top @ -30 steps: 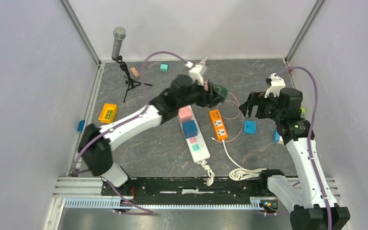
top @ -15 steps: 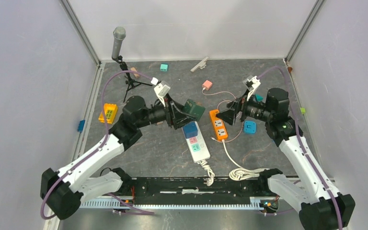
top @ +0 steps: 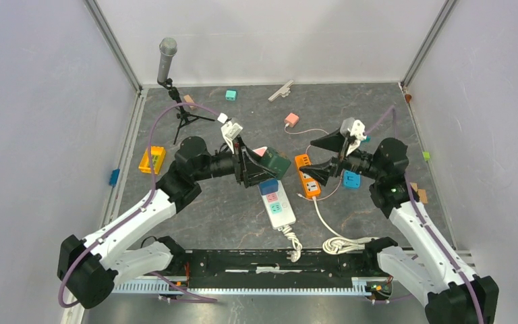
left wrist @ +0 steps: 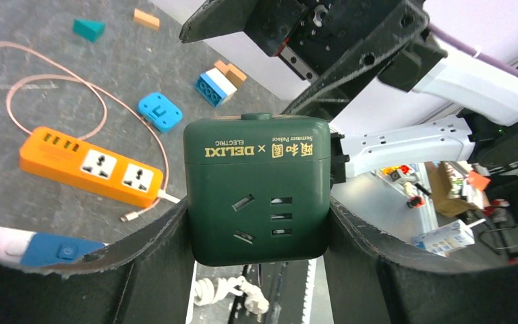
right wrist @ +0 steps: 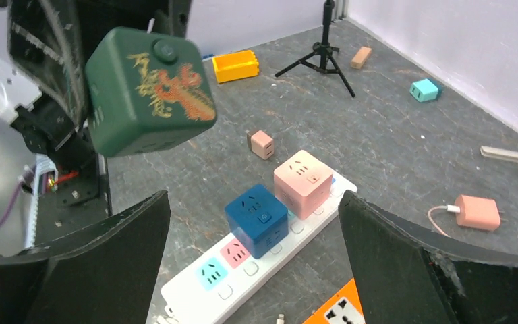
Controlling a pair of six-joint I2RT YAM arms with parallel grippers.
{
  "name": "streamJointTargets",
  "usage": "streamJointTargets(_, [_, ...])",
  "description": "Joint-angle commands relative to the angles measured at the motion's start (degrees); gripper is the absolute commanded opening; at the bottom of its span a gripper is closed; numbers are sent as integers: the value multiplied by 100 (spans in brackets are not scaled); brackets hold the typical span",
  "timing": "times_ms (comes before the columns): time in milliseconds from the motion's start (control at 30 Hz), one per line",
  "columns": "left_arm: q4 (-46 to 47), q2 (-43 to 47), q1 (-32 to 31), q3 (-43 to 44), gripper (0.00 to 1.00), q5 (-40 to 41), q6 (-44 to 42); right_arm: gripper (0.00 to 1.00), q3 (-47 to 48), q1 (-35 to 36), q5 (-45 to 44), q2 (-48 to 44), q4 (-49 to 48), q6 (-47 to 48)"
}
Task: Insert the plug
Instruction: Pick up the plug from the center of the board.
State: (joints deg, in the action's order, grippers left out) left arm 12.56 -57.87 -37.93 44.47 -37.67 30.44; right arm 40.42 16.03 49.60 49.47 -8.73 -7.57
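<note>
My left gripper is shut on a dark green cube plug, gripping its two sides with the socket face toward the wrist camera. It hangs above the white power strip, high over the pink cube and the blue cube plugged into it. In the right wrist view the green cube plug floats at the upper left, above the strip, whose pink and turquoise sockets show bare. My right gripper stands wide open facing it, nothing between its fingers.
An orange power strip with a thin pink cable lies right of the white one. A blue adapter, a pink charger, a teal block, an orange brick and a microphone on a tripod stand around.
My left arm has drawn back from the far middle with the green cube plug to high above the white strip. The right gripper has turned and swung left toward the cube.
</note>
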Motion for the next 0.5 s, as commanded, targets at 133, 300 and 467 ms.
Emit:
streamJointTargets(133, [324, -334, 84, 139, 42, -1187, 814, 98, -1690, 73, 1304, -290, -4428, 2])
streamJointTargets(300, [193, -343, 89, 267, 44, -2117, 846, 98, -2076, 239, 2235, -271, -6333, 396])
streamJointTargets(467, [-684, -298, 85, 472, 45, -2608, 415, 98, -1787, 537, 2904, 18, -7005, 251])
